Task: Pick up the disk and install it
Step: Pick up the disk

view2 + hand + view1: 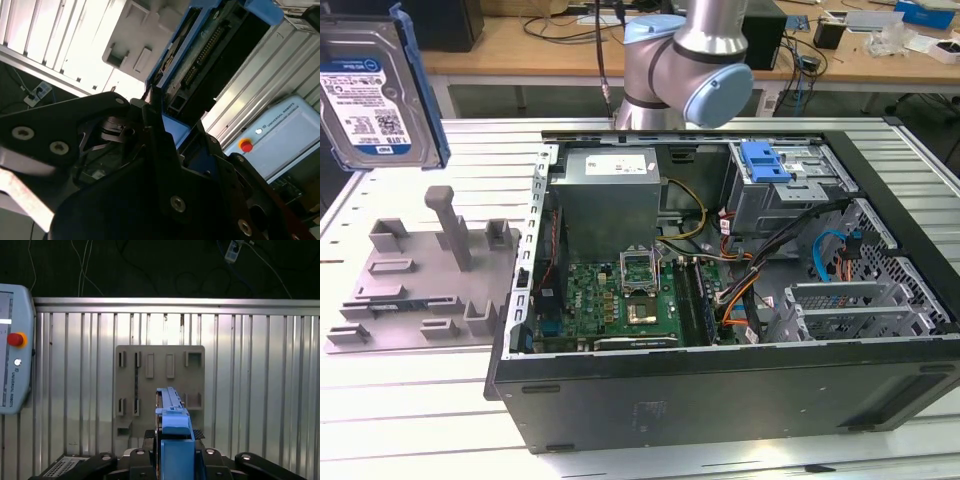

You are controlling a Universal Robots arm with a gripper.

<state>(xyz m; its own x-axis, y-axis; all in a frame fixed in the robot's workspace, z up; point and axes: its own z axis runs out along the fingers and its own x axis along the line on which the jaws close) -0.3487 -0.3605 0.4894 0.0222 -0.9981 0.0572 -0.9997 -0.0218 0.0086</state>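
My gripper (pixel 173 435) is pinched on the disk (pixel 372 88) — the flat silver metal hard drive with a white-and-blue label and a bright blue plastic carrier frame. In the exterior view it hangs in the air at that view's left, upright with its label facing the camera. It is above the pale grey plastic fixture plate (pixel 420 285) with its slots and posts. In the first wrist view I see the disk edge-on over that plate, which lies on the ribbed aluminium table (pixel 250 390). In the second wrist view my black fingers (pixel 156 122) clamp the blue frame.

As far as I can tell I grip plastic frame, not metal, so a quick swing could let the drive pivot or slip. The open black computer case (pixel 720 400) sits well apart, toward the exterior view's right. Its silver perforated drive cage with a blue clip (pixel 765 160) has black and orange cables (pixel 745 285) near it. A tilted disk could strike the case wall, snag those cables or jam at the cage mouth. The connector edge (pixel 205 52) is bare — a knock there would do harm.
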